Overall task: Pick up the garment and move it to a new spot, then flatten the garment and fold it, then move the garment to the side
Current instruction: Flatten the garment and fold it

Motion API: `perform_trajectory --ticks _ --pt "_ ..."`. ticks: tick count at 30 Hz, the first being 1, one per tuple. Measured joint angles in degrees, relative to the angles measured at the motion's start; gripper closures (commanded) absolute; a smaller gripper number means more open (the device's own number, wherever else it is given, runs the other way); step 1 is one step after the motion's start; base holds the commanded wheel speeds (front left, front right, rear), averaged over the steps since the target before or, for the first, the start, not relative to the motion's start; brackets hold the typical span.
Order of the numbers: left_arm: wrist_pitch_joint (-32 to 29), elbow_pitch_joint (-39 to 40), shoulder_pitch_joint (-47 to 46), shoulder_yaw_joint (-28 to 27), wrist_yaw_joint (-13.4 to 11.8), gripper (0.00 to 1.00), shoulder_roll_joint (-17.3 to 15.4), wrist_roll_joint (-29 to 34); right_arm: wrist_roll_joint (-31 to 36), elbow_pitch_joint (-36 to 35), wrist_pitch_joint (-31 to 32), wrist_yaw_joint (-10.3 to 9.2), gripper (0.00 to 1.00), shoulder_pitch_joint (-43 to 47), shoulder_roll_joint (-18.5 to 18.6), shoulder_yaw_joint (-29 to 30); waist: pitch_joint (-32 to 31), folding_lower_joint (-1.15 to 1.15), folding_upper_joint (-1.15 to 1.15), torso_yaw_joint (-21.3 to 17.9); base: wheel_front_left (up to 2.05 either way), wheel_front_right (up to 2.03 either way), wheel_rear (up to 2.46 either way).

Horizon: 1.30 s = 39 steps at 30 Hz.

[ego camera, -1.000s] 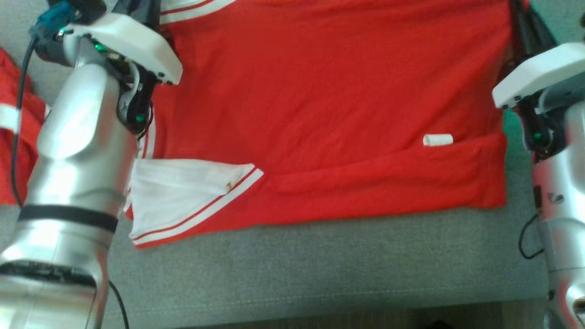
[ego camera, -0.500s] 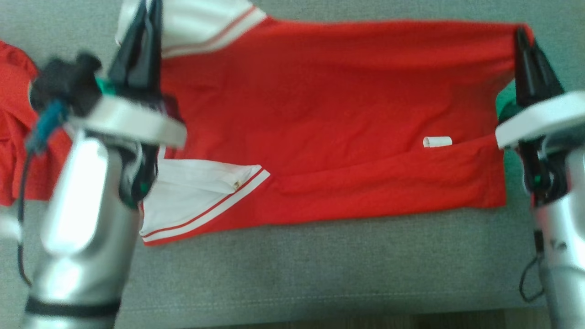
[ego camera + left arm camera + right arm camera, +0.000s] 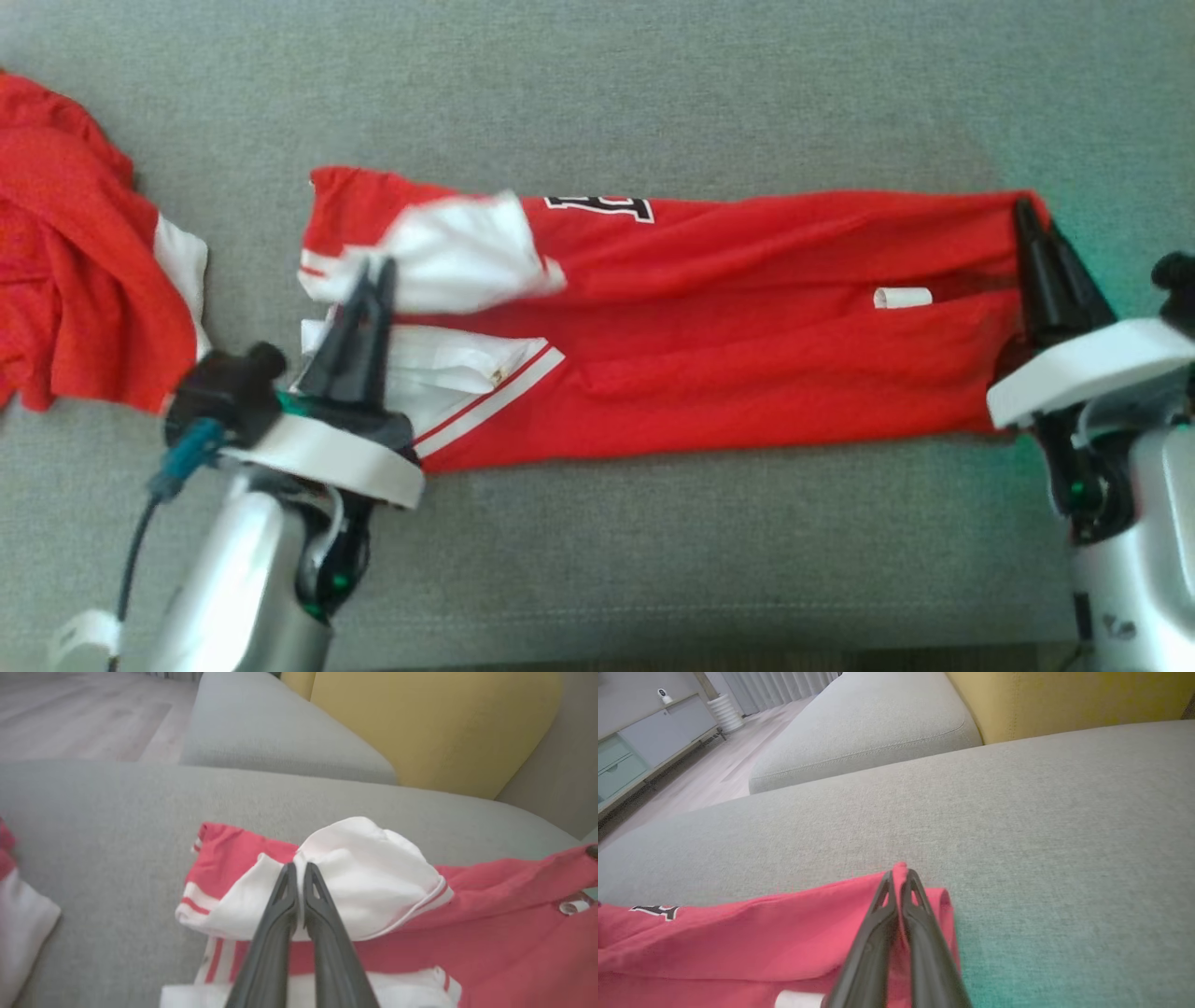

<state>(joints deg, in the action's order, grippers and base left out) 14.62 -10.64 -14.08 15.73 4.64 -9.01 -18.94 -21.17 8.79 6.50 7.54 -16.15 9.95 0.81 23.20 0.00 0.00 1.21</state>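
Red garment is soft, light and limp; left tool pinches its white sleeve, right tool its corner.

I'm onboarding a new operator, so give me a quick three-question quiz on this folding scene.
1. True or false: the right gripper has its jaws shut on the red jersey's right end.
2. The left gripper's jaws pinch which part? A) white sleeve B) black lettering C) small white tag
3. Fill in: a second red garment lies on the grey sofa cushion to the jersey's ____ in the head view.
Key: 1 true; 2 A; 3 left.
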Motion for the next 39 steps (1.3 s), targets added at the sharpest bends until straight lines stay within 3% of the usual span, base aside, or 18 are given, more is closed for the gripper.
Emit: perform_trajectory --ticks 1,2,3,11,21,39 --pt "-0.57 -1.08 0.0 0.59 0.51 0.87 0.15 -0.42 0.44 -0.52 0.09 0.0 0.0 0.62 -0.36 0.05 -0.04 0.0 0.0 0.11 0.0 0.0 0.0" --pt "-1.15 -2.19 -0.02 1.09 0.73 0.55 0.42 -0.89 0.66 -0.97 0.13 0.0 0.0 1.29 -0.6 0.15 -0.13 0.0 0.0 0.23 0.0 0.0 0.0" --pt "-1.65 -3.38 0.01 1.7 0.99 0.0 0.64 -1.42 0.78 -1.36 0.44 0.0 0.0 2.05 -0.91 0.37 -0.3 0.0 0.0 0.33 0.0 0.0 0.0" --pt "-1.18 -6.43 2.61 1.9 0.81 0.0 1.49 -2.59 2.8 -5.54 0.64 0.0 0.0 10.81 -4.28 1.75 -1.8 0.0 0.0 0.14 0.0 0.0 0.0" --pt "-0.33 3.5 6.66 -4.13 -6.72 0.0 -0.29 1.44 9.72 -17.28 -0.44 0.0 0.0 14.47 -6.16 2.61 -5.08 0.0 0.0 -0.81 0.0 0.0 0.0" --pt "-1.72 9.68 12.82 -5.31 -9.2 0.0 -2.54 3.37 11.73 -17.36 0.41 0.0 0.0 14.71 -6.23 0.0 -10.84 0.0 0.0 -0.75 0.0 0.0 0.0"
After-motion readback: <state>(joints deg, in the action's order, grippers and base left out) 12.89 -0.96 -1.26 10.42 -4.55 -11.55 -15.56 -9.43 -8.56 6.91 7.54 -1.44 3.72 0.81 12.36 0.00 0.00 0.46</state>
